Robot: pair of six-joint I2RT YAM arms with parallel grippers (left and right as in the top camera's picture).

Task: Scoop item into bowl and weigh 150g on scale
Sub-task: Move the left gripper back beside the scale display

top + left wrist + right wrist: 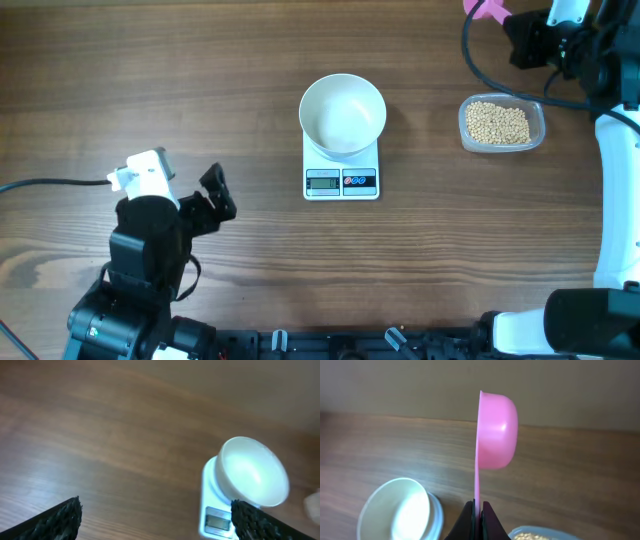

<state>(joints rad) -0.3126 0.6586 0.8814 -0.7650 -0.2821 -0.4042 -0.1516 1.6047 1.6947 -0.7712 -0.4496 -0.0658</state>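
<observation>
Beans point(499, 123) in tub point(543, 128), untouched. Right gripper point(477, 512) pinched on pink scoop point(496, 430) handle; left gripper point(155, 527) wide, empty. Level scoop mouth-up, dig shallow, lift slowly toward bowl point(343, 115).

Just a wooden table point(180, 80), medium brown with long grain streaks running side to side. Plain beige wall point(395, 385) behind the far edge. Soft even light, a bit of sheen on the wood.
</observation>
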